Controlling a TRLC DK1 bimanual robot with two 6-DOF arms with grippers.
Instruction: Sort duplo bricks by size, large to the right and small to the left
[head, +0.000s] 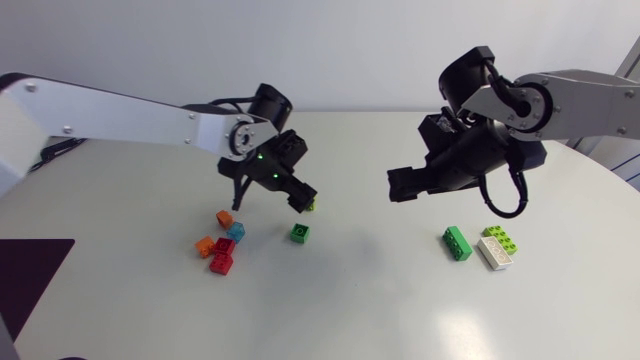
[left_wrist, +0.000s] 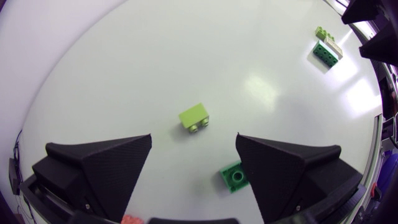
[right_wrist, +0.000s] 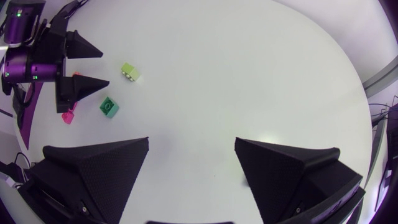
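Currently: both hands spread and empty over the bench (head: 350, 300), small bricks on its left half, large ones on its right.
Left to right: cluster of small bricks (head: 222, 245) (orange, red, teal) packed close together, left of bench centre; left hand (head: 300, 198) hangs above the bench just past that cluster, fingers wide apart, gripping nothing; small lime brick (left_wrist: 194, 118) lies on the bench just ahead of the gap between its fingers, untouched; small green brick (head: 300, 232) sits near it, partly hidden by one finger in the left wrist view; right hand (head: 392, 185) is over mid-bench, fingers apart, nothing between them; large green brick (head: 457, 243), white brick (head: 495, 253) and large lime brick (head: 502, 238) sit side by side near the bench's right edge.
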